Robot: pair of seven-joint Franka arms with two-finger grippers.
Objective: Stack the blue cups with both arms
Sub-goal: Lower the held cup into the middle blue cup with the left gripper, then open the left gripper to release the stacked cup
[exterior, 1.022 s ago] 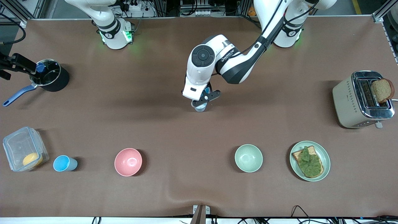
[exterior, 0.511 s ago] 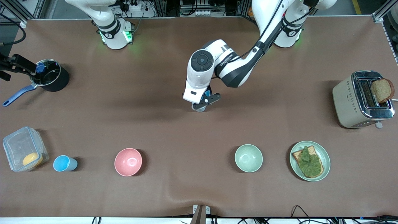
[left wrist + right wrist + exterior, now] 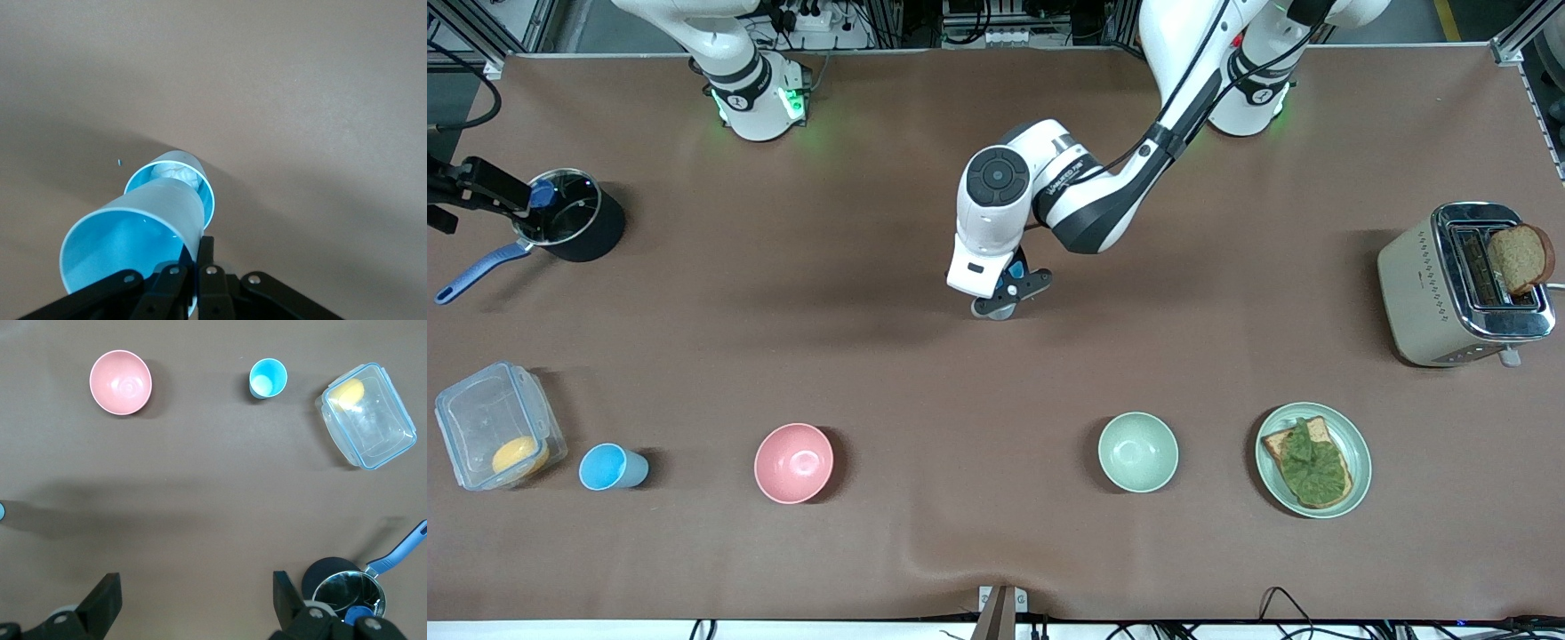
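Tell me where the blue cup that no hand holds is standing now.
In the front view, the free blue cup stands toward the right arm's end of the table, between the clear lidded container and the pink bowl.

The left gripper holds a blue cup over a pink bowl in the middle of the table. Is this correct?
Not quite. The left gripper holds a blue cup, but it hangs over a second blue cup standing in the middle of the table, not a bowl. The left wrist view shows this.

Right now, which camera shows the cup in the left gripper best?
The left wrist view: the held cup shows at its lower left, above a second cup. The front view hides most of it under the left gripper. The right wrist view misses it.
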